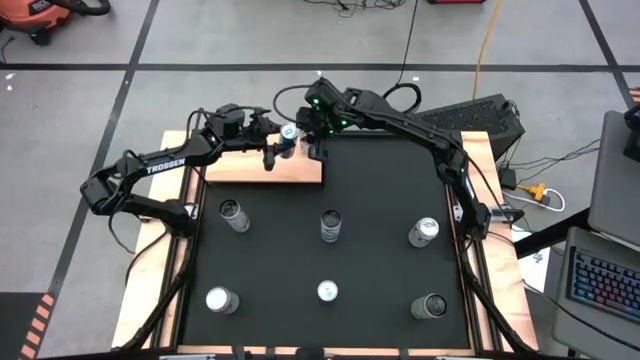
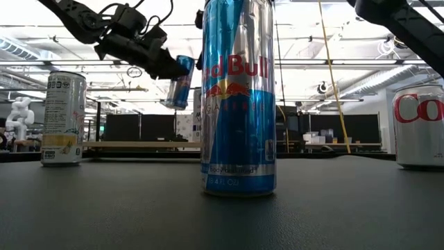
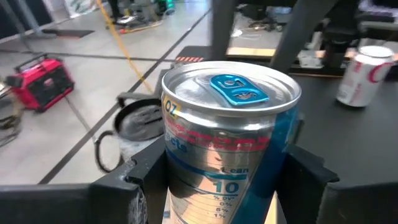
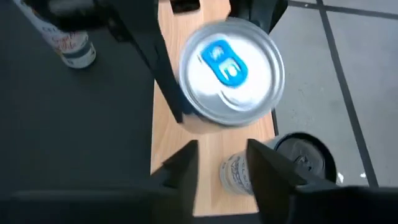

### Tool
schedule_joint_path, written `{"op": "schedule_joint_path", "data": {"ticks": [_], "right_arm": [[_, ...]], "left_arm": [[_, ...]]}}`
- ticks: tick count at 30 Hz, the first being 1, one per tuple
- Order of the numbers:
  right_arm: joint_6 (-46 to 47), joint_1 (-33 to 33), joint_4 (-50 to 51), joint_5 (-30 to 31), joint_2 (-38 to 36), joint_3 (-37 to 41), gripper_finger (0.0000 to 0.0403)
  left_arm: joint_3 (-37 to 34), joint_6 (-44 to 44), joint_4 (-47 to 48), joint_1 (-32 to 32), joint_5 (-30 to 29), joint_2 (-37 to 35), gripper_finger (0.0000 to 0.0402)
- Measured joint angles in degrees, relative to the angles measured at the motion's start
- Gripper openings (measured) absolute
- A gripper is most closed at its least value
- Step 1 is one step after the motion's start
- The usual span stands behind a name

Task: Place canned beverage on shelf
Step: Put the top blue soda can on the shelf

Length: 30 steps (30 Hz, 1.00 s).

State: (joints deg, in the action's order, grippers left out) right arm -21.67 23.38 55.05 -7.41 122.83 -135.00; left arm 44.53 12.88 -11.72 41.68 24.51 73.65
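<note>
Left hand (image 1: 272, 152) pinching blue can (image 1: 288, 133) above the shelf (image 1: 262, 166) for placement, right hand (image 4: 221, 163) hovering overhead, fingers closing, empty

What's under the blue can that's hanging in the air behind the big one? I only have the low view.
Observer: The light-wood shelf. In the high view the can hangs about over its far edge.
Operator: Which arm has it?
Observer: The left gripper. In its wrist view its fingers sit on either side of the can's body, shut on it.
Operator: And the right arm?
Observer: The right gripper is close beside the can, closing and holding nothing. Its wrist camera looks down on the can's lid.
</note>
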Motion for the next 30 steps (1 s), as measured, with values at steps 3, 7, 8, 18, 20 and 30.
{"op": "schedule_joint_path", "data": {"ticks": [3,7,8,18,20,30], "right_arm": [[0.40,0.00,-1.72,0.11,0.00,0.00,0.0053],[2.51,-0.01,-3.35,0.31,0.00,0.00,0.0008],[2.59,0.03,-3.50,0.35,0.00,0.00,0.0004],[2.17,0.06,-0.09,4.60,0.00,0.00,0.0009],[1.55,0.07,1.08,4.67,0.02,0.00,0.0005],[0.62,0.02,6.28,4.47,0.02,0.00,0.0000]], "left_arm": [[0.00,-0.54,-0.53,0.11,-1.86,0.26,0.0224],[0.00,-3.27,-0.42,0.60,-2.78,0.49,0.0224],[0.00,-4.17,-0.65,0.69,-3.15,0.73,0.0224],[0.00,-6.41,-0.08,-0.01,-4.03,1.89,0.0224],[0.00,-5.80,-0.39,-0.19,-4.01,1.88,0.0224],[-9.56,-7.96,-12.68,-0.21,-5.60,1.51,0.0224]]}}
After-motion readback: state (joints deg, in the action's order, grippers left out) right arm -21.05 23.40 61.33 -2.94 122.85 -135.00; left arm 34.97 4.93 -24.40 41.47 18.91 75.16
